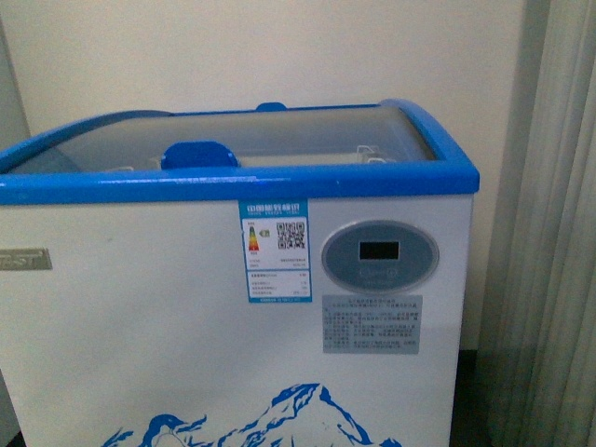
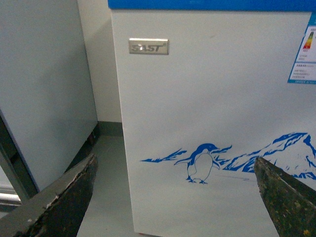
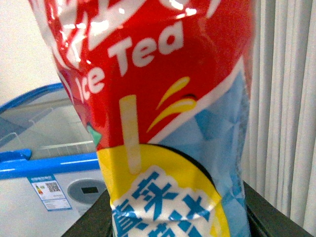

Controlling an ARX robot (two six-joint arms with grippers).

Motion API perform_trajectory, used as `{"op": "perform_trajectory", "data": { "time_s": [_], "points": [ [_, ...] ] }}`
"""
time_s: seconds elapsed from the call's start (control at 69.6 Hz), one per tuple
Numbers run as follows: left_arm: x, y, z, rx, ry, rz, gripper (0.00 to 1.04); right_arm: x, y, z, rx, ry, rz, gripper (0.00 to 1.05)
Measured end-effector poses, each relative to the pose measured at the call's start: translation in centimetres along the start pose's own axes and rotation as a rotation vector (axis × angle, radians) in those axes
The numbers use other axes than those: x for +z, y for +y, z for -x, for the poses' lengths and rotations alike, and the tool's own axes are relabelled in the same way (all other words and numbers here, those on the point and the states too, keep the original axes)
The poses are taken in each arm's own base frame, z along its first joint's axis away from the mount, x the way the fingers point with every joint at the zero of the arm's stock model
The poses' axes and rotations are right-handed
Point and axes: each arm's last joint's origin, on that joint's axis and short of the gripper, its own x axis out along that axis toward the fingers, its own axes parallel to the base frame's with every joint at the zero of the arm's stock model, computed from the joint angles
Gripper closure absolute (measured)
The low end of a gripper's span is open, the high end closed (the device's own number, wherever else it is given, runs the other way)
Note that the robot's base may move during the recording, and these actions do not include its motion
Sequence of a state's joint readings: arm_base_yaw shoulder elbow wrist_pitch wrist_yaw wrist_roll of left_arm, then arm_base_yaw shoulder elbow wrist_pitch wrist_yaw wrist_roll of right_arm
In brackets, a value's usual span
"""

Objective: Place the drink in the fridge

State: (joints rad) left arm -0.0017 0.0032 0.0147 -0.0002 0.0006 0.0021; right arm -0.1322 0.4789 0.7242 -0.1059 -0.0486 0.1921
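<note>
The fridge (image 1: 168, 326) is a white chest cooler with a blue rim (image 1: 233, 184), curved glass lids (image 1: 307, 130) that look shut, and an oval grey display (image 1: 380, 256). Neither arm shows in the front view. In the right wrist view the drink (image 3: 168, 113), with a red, yellow and light-blue "Ice Tea" label, fills the frame. My right gripper (image 3: 180, 219) is shut on it, and the fridge (image 3: 44, 158) lies beyond it. My left gripper (image 2: 175, 162) is open and empty, facing the fridge's front (image 2: 197, 89) low down by the penguin graphic (image 2: 200, 163).
A tall grey cabinet (image 2: 44, 89) stands close beside the fridge's left side, with a narrow strip of floor (image 2: 106, 187) between them. Pale curtains (image 1: 559, 233) hang to the right of the fridge. A blue lid handle (image 1: 199, 155) sits on the glass.
</note>
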Motion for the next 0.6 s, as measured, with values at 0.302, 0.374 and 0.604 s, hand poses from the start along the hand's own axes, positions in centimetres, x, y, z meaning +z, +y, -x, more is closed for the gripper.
{"op": "perform_trajectory", "data": {
  "time_s": [0.302,0.374,0.604],
  "points": [
    [0.0,0.0,0.0,0.0,0.0,0.0,0.08,0.0,0.0,0.0,0.0,0.0,0.0,0.64],
    [0.0,0.1,-0.2,0.092,0.164,0.067,0.08,0.0,0.0,0.0,0.0,0.0,0.0,0.64],
    [2.6,0.7,-5.9,0.08,0.286,0.132,0.08,0.0,0.0,0.0,0.002,0.0,0.0,0.64]
  ]
}}
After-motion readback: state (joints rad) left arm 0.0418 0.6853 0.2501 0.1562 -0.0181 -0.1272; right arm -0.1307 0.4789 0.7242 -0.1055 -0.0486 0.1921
